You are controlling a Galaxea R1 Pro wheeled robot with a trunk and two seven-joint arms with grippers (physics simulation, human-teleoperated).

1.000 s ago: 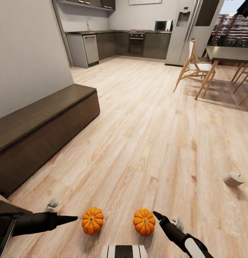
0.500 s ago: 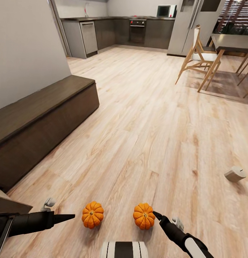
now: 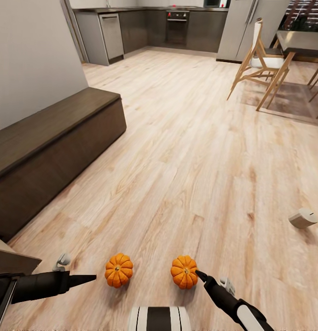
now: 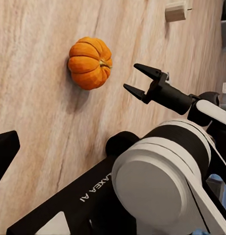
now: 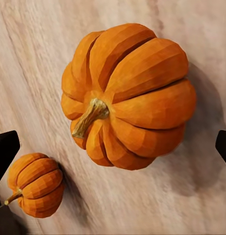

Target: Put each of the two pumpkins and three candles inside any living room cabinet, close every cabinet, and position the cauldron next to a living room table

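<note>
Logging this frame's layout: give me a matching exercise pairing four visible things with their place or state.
Things:
1. right end effector
2. candle
3. cabinet
4. left end effector

Places or states:
A. standing upright on the floor, far right
B. along the left wall, fronts closed
C. open above the right-hand pumpkin
D. beside the left-hand pumpkin, not touching

Pairs: 1-C, 2-A, 3-B, 4-D

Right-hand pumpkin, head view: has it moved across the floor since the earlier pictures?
No. The right-hand pumpkin keeps its spacing from the other pumpkin and the candle; the whole view shifted because the camera tilted.
</note>
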